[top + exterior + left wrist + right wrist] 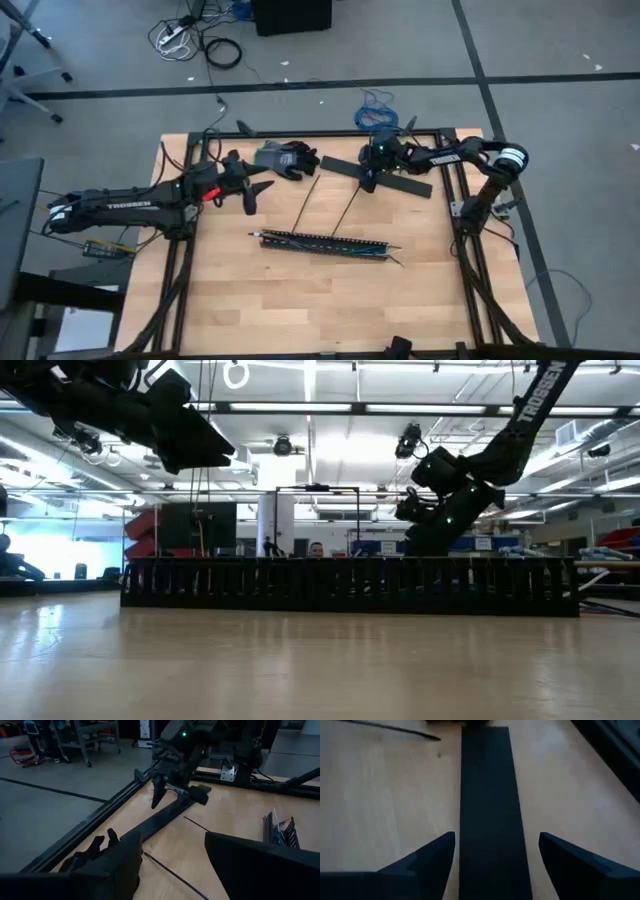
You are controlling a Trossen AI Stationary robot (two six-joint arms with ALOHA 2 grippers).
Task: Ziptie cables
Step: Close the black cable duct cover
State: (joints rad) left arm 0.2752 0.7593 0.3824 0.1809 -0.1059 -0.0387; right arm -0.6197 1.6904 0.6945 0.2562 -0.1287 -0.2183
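The right gripper (370, 178) hangs over the far middle of the table (300, 310), its two fingers (427, 857) spread wide and straddling a flat black strip (491, 810); in the right wrist view the strip runs straight between the fingertips with bare wood showing on either side, so the gripper is released and grasps nothing; whether the tips touch the table I cannot tell. In the high view that strip (385, 178) lies slantwise at the far right of the table. The left gripper (252, 192) waits at the far left, fingers parted and empty, pointing toward a dark glove (288, 158) that lies just beyond it at the far edge; the left wrist view shows the glove (90, 852) beside that gripper's own fingers (260, 865), with the right gripper (162, 790) farther off above the strip. The cables (385, 254) lie with a long black toothed rail (320, 243) across the middle of the table, nearer than both grippers and well apart from them; thin coloured ends poke from the rail's right end (280, 827). Two thin dark ties (308, 203) lie slantwise between the rail and the grippers. White letters on the left arm read TROSSEN (128, 205); the same word shows on the arm in the low view (535, 390).
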